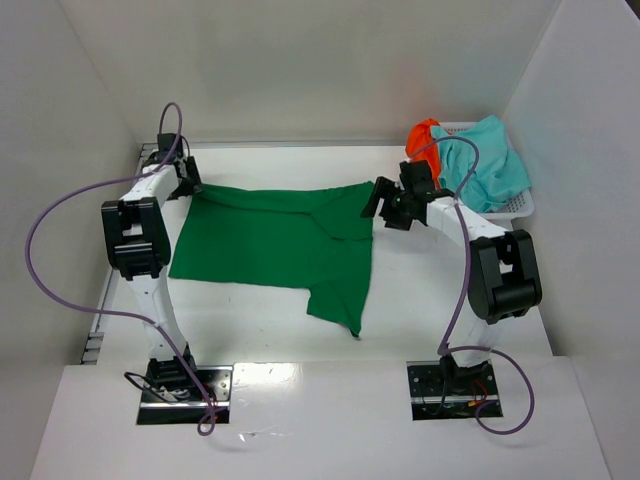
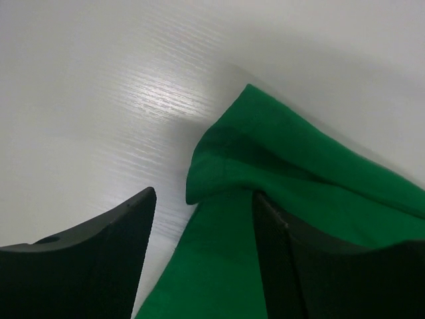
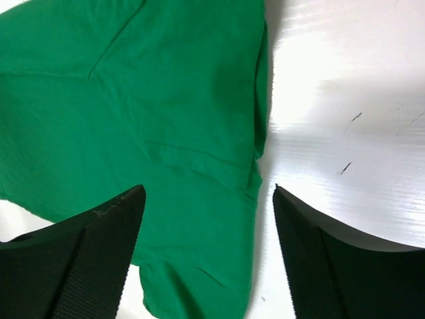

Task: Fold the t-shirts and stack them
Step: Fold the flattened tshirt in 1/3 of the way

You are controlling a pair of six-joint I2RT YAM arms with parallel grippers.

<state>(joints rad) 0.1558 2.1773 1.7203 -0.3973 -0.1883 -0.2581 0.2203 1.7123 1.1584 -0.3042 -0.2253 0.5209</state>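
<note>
Spread mostly flat across the middle of the white table: the dark green t-shirt, one flap trailing toward the near edge. Poised at its far left corner, the left gripper, fingers apart, a folded tip of the green cloth lying between them in the left wrist view, seemingly unclamped. Over the shirt's far right edge, the right gripper, fingers likewise spread wide, one above green cloth, the other above bare table. Heaped in the white mesh basket at the far right corner, well apart from the green shirt: the light teal t-shirt, draped over the rim, and the bright orange t-shirt, bunched just to its left.
</note>
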